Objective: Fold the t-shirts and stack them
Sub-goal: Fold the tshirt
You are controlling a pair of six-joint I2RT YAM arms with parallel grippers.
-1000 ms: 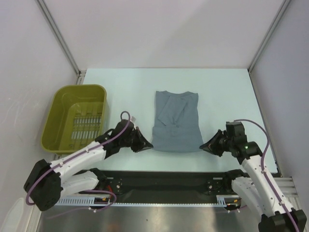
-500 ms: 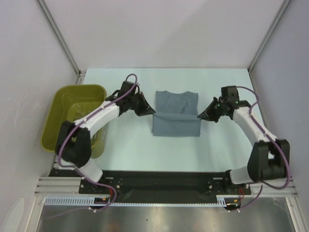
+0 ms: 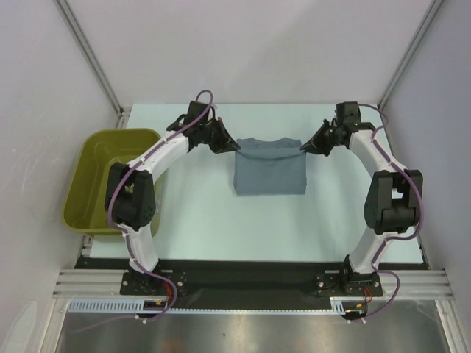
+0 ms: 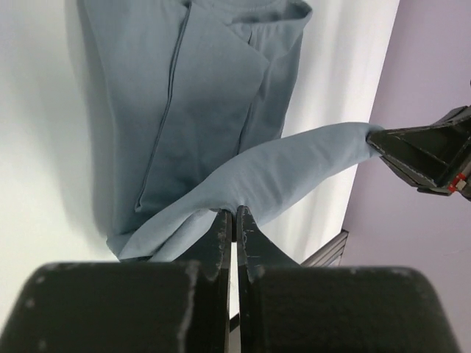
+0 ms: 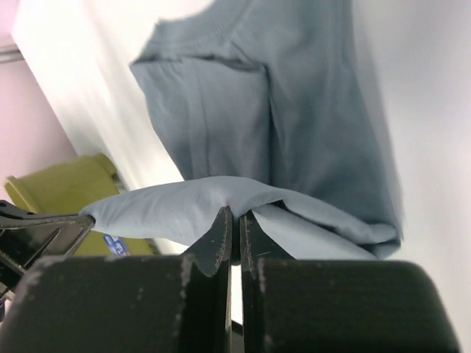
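Both arms have carried the near hem of the t-shirt (image 3: 270, 175) over to its collar end, so the halving fold is nearly laid and only the lowering and release are outstanding. The left end effector (image 3: 235, 147) and the right end effector (image 3: 302, 147) each pinch a hem corner, jaws fully closed. The t-shirt lies on the desk (image 3: 206, 217), right of the olive basket (image 3: 76, 182) and well apart from it.

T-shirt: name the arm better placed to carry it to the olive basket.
Left, probably: the left arm is beside the basket, jaws shut on the t-shirt; the right arm grips the opposite side.
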